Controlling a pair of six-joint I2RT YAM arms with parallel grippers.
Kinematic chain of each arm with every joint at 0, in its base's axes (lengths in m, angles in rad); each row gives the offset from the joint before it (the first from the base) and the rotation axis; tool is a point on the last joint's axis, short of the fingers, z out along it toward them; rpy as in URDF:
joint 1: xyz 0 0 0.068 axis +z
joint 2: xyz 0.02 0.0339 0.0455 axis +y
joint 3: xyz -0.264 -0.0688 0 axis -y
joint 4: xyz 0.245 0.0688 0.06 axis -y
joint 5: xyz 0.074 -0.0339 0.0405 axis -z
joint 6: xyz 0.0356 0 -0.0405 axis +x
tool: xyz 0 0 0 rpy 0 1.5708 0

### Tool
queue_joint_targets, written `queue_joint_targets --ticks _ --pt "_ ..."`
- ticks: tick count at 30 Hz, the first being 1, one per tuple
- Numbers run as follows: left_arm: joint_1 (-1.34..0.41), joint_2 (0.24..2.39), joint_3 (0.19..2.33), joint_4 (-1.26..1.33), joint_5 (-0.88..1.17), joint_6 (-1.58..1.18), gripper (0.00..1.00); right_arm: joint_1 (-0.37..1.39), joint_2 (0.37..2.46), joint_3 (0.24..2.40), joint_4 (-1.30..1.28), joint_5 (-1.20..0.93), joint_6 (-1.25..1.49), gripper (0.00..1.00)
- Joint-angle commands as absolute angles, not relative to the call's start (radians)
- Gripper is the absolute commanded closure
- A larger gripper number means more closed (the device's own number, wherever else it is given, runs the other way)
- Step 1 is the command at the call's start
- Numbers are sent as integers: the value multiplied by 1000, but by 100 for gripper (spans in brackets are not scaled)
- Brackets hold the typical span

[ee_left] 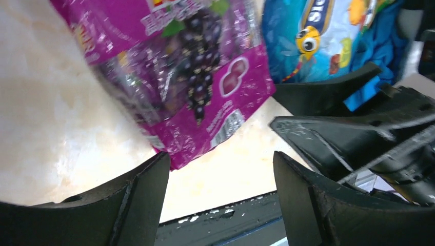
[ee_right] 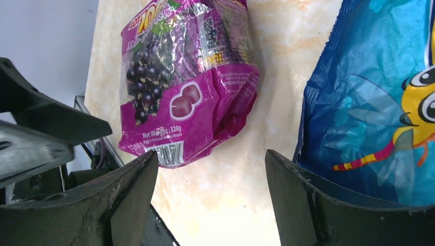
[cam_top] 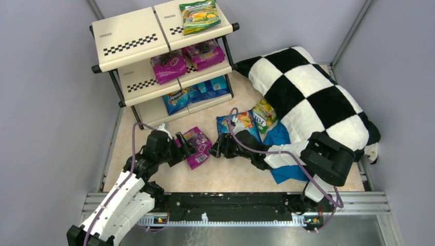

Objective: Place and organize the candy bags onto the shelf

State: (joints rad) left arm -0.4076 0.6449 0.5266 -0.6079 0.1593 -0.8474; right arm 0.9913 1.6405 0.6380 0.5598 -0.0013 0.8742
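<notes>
A magenta-purple candy bag [cam_top: 197,145] lies on the floor between my two grippers. It also shows in the left wrist view [ee_left: 174,77] and the right wrist view [ee_right: 184,82]. My left gripper [cam_top: 185,148] is open and empty at the bag's left edge [ee_left: 220,189]. My right gripper [cam_top: 216,147] is open and empty [ee_right: 210,184], between the magenta bag and a blue candy bag [cam_top: 238,124] [ee_right: 379,102]. A green-yellow bag [cam_top: 264,115] lies beside the blue one. The shelf [cam_top: 128,38] holds a green-yellow bag [cam_top: 199,15] on top, two magenta bags [cam_top: 169,65] in the middle and blue bags [cam_top: 197,93] at the bottom.
A black-and-white checkered pillow [cam_top: 313,92] fills the right side. A plain blue cloth [cam_top: 282,148] lies under my right arm. Grey walls close in the beige floor [cam_top: 225,174]. The black base rail [cam_top: 231,202] runs along the near edge.
</notes>
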Motion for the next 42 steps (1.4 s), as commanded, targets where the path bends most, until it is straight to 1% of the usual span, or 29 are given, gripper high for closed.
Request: queue_joint_targets --ticks 1,3,5,8,11,12,14,15,19,22,25,30,32,34,36,39,42 --pt "-413 650 481 -678 152 -964 21 982 1570 622 647 -25 878 24" --pt "-414 667 450 -636 196 -985 23 982 1571 624 649 -31 878 24" --pt "-415 702 439 -626 211 -994 29 982 1577 628 650 -42 885 24" --pt "-417 723 432 -625 188 -979 31 982 1592 639 651 -69 901 20" --pt "-417 731 411 -602 176 -972 41 982 1614 667 620 -93 931 16" --pt "-417 734 401 -587 177 -972 44 982 1620 673 624 -107 936 13" --pt "-417 741 378 -542 195 -976 51 983 1629 674 648 -129 962 3" --pt "-417 745 366 -517 202 -977 53 982 1633 673 661 -138 975 1" --pt "-417 752 324 -424 211 -986 56 982 1646 685 657 -168 1021 1" --pt "-417 750 318 -388 202 -995 61 981 1652 688 633 -172 1051 1" --pt "-417 736 336 -400 161 -981 79 976 1653 690 624 -189 1044 1" --pt "-413 706 426 -520 -51 -897 94 961 1631 693 580 -201 977 2" --pt "-405 721 445 -506 -95 -839 95 962 1620 698 554 -184 934 4" --pt "-398 783 470 -508 -122 -821 97 963 1611 702 544 -172 903 5" --pt "-389 850 512 -546 -161 -818 97 966 1609 707 540 -168 879 5" --pt "-385 908 570 -613 -257 -824 100 978 1613 726 513 -138 826 5" --pt "-386 867 545 -565 -179 -796 100 980 1629 782 447 -121 765 5"
